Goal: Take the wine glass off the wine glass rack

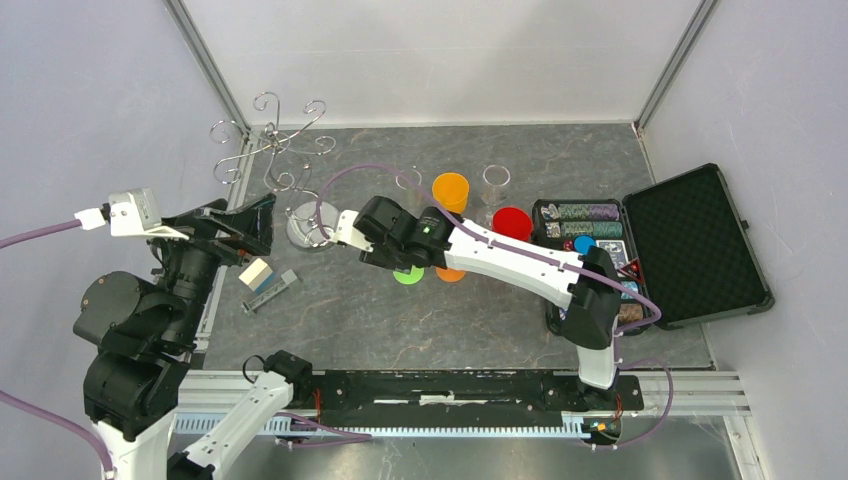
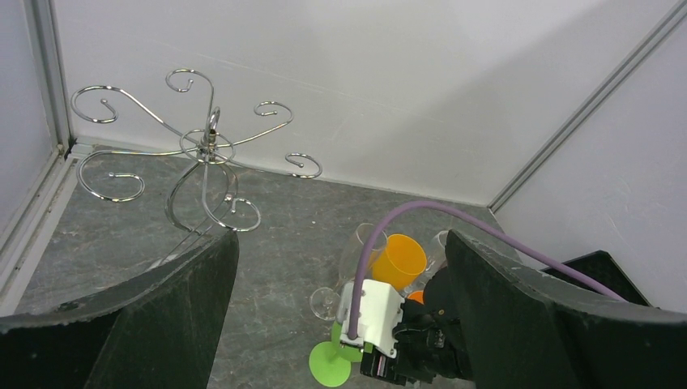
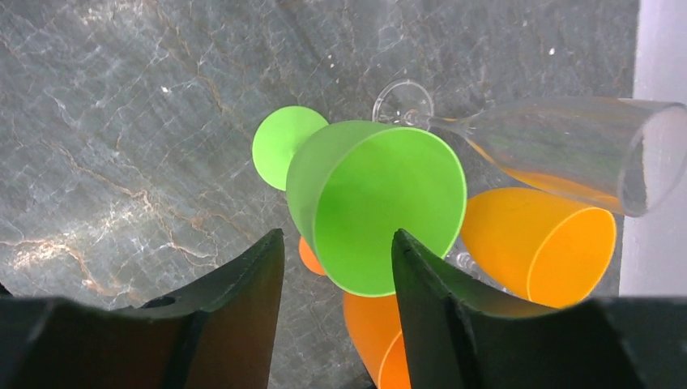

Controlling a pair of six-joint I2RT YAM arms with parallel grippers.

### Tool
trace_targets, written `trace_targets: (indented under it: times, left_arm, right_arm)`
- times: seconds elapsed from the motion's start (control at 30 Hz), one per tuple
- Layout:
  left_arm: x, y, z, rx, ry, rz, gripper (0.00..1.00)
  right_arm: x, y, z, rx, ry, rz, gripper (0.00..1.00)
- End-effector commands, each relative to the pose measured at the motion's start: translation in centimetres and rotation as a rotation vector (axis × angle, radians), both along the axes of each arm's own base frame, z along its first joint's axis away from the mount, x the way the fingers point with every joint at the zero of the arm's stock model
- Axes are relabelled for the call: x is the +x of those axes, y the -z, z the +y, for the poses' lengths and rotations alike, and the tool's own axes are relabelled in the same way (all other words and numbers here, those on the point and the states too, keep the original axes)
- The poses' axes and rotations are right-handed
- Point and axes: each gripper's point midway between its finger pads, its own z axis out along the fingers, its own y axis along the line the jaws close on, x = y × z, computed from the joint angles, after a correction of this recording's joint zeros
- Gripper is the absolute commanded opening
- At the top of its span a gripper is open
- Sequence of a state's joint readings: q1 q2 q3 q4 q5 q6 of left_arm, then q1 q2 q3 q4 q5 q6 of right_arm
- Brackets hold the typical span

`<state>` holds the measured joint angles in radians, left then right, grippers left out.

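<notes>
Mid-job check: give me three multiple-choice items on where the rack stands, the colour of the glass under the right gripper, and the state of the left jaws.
1. The wine glass rack stands: A) at the far left corner of the table; B) mid-table; C) at the near right edge.
2. The glass beneath the right gripper is: A) red; B) green; C) blue.
3. The jaws of the left gripper are: A) shut on the rack; B) shut on a glass; C) open, empty.
Key: 1A, top view shows it by the back-left walls; 2B, its wrist view shows a green bowl and foot; 3C, its wrist view shows them wide apart, nothing between.
</notes>
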<state>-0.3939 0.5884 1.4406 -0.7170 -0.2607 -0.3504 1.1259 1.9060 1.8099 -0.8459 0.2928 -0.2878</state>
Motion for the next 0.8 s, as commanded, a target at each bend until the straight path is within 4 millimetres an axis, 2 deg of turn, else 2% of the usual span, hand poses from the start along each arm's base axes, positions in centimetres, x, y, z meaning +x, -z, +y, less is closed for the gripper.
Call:
trace_targets:
  times: [0.0, 0.13, 0.23, 0.37, 0.43, 0.57, 0.63, 0.77]
  left_arm:
    - [-0.9, -0.9, 0.8, 0.026, -0.018, -0.038, 1.0]
    - [-1.1, -0.6, 0.6, 0.057, -0.006, -0.043, 1.0]
    - [-0.7, 0.6, 1.1, 0.068, -0.039, -0.011, 1.0]
    - [-0.1, 2.4, 2.0, 0.071, -0.099, 0.047, 1.0]
    - [0.2, 3.2, 1.9, 0.07, -0.102, 0.072, 1.0]
    - [0.7, 5.5, 1.8, 0.085, -0.106, 0.129, 1.0]
    - [0.8, 6.7, 2.4, 0.079, -0.144, 0.168, 1.0]
    - [0.5, 8.6, 2.8, 0.074, -0.167, 0.228, 1.0]
  right_arm:
    - [0.2, -6.7, 0.5, 0.246, 0.017, -0.11, 0.59]
    - [0.1, -9.1, -1.6, 0.382, 0.077, -0.192, 0.64]
    - [0.4, -12.1, -4.3, 0.498, 0.166, -0.29, 0.66]
    - [0.3, -14.5, -10.0, 0.605, 0.309, -0.432, 0.71]
    - [0.1, -14.9, -13.3, 0.631, 0.386, -0.501, 0.74]
    - [-0.8, -15.1, -19.5, 0.645, 0.509, -0.607, 0.82]
    - [-1.5, -15.5, -22.5, 0.651, 0.571, -0.652, 0.87]
    - [-2.7, -15.5, -27.8, 0.672, 0.708, -0.714, 0.98]
